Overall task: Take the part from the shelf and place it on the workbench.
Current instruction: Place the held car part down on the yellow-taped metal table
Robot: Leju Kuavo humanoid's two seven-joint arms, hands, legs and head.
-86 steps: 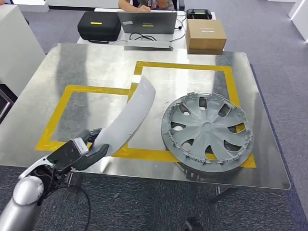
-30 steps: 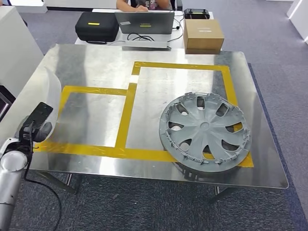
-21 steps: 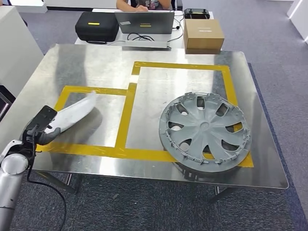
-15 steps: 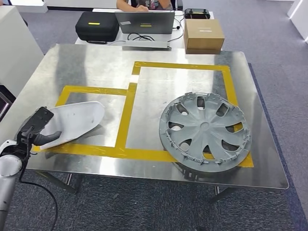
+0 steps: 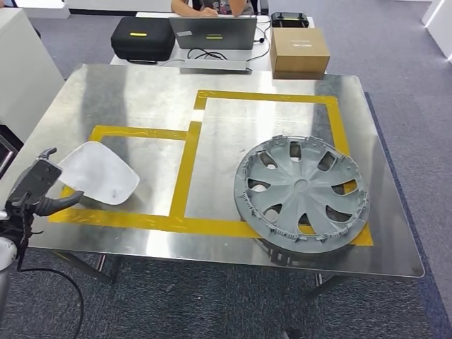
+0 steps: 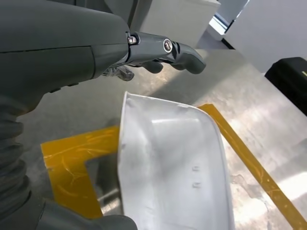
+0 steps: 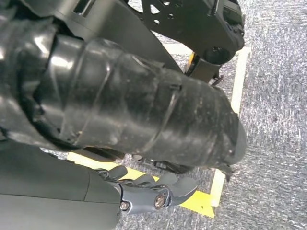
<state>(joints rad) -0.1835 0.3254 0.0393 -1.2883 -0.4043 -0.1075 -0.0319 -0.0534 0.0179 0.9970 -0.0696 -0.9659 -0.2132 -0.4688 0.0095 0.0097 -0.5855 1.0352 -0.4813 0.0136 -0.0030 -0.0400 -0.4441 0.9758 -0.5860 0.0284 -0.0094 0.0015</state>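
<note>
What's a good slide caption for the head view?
Left hand open beside white part lying on taped workbench.

The part [image 5: 99, 172] — a pale grey curved panel — lies on the workbench [image 5: 159, 92] partly inside the left yellow-taped square.

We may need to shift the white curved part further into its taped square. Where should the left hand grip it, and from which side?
Probably by the thin raised edge nearest the left hand, coming from the workbench's left front corner. The white part lies as a shallow shell, overlapping the yellow tape at that corner; the left wrist view shows an upturned rim there, which fingers and thumb could pinch. Its broad face offers nothing to close on.
</note>
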